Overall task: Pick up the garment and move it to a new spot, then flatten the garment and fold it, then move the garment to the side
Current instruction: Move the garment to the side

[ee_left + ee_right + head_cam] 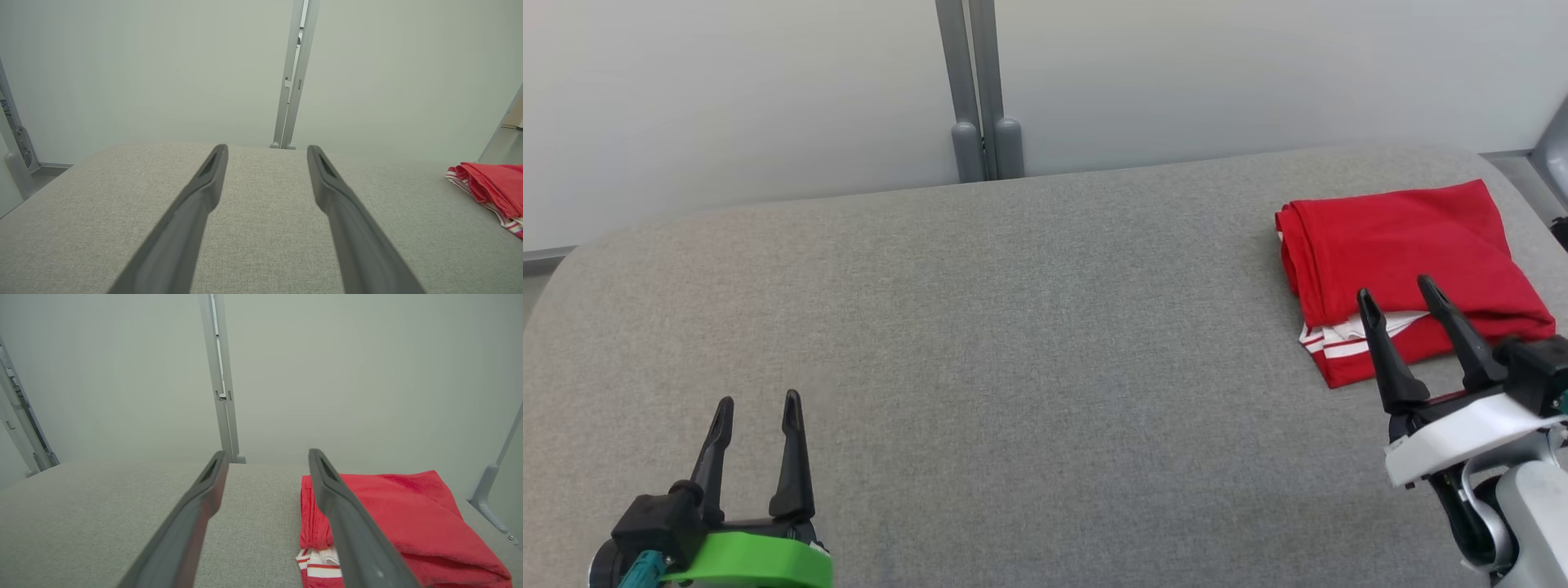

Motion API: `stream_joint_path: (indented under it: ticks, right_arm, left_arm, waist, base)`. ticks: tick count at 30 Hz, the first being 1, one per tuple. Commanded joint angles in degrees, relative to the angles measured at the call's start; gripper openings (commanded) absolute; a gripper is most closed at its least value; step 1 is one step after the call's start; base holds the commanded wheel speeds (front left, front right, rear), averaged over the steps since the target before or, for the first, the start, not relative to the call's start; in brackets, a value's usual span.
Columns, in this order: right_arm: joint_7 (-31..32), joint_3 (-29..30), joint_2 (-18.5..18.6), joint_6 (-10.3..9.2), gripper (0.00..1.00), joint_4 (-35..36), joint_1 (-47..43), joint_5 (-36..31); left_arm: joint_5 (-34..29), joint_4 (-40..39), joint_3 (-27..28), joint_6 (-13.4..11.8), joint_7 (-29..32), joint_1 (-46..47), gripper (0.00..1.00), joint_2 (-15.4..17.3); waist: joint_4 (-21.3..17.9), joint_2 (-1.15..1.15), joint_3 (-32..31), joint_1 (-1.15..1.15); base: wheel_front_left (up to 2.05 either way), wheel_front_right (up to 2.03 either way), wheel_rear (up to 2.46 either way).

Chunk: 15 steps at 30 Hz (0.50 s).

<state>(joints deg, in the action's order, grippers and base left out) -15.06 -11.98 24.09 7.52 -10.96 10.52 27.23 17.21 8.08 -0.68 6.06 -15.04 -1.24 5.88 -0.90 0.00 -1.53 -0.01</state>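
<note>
Two grippers show in the head view, both spread and holding nothing. The left gripper (pixel 757 404) is low over the grey table (pixel 1013 327), and the right gripper (pixel 1395 288) is at the near edge of the folded red garment (pixel 1396 229), close to the table's right edge. Left wrist view: open grey surface ahead, garment far right, grey post (pixel 294 81) behind. Right wrist view: the garment's white-striped hem lies beside the right-hand finger.
</note>
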Motion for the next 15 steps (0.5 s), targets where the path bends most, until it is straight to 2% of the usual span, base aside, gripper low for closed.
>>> stream_joint_path:
  ticks: [1,9,15]
  right_arm:
    - [-0.1,0.7,-0.8,-0.05,1.0,0.4,-1.5,-0.4]
    - [-0.1,5.0,-4.5,-0.04,1.0,3.6,-7.3,-2.4]
    - [-0.1,5.3,-5.6,-0.04,1.0,3.6,-8.5,-3.0]
  left_arm:
    - [-0.5,0.4,0.1,0.3,-0.2,-1.0,1.0,-0.3]
    - [-1.9,1.8,0.7,0.7,-0.2,-1.8,1.0,-0.9]
    - [-2.2,2.5,1.0,1.0,-0.2,-1.7,1.0,-1.3]
  waist:
    - [0.8,0.0,-0.7,0.01]
    - [2.0,0.0,-1.0,0.01]
    - [2.0,0.0,-1.1,0.01]
  base:
    - [0.0,0.0,0.0]
    - [0.0,0.0,0.0]
    - [0.0,0.0,0.0]
